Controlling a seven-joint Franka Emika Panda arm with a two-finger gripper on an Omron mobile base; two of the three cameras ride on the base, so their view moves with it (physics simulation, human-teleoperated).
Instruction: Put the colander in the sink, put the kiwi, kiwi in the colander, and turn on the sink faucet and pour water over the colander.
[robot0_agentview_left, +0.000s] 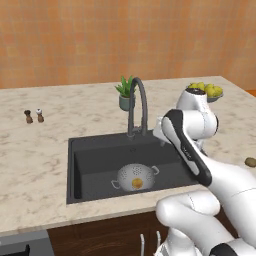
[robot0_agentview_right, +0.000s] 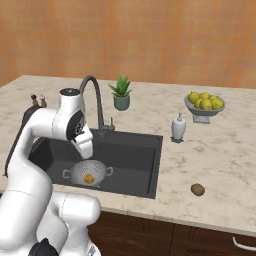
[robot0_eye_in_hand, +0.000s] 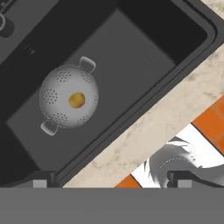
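Inside perforated metal colander (robot0_eye_in_hand: 65, 97), oval golden kiwi (robot0_eye_in_hand: 76, 100)

Before me, a pale marbled stone bench (robot0_agentview_left: 35, 160) runs wide under a wall (robot0_agentview_left: 125, 35) of warm orange tile, evenly lit. On the bench behind the basin stands a small potted plant (robot0_agentview_right: 121, 93) with spiky green leaves. Far to my left sit two little shakers (robot0_agentview_left: 33, 116), side by side. To my right, a footed grey bowl of lemons (robot0_agentview_right: 204, 105) stands near the wall, with a white soap bottle (robot0_agentview_right: 178, 127) nearer the basin's corner. Dark brown cabinet fronts (robot0_agentview_right: 165, 235) run beneath the bench edge. Below, the floor (robot0_eye_in_hand: 210, 127) shows orange tiles.
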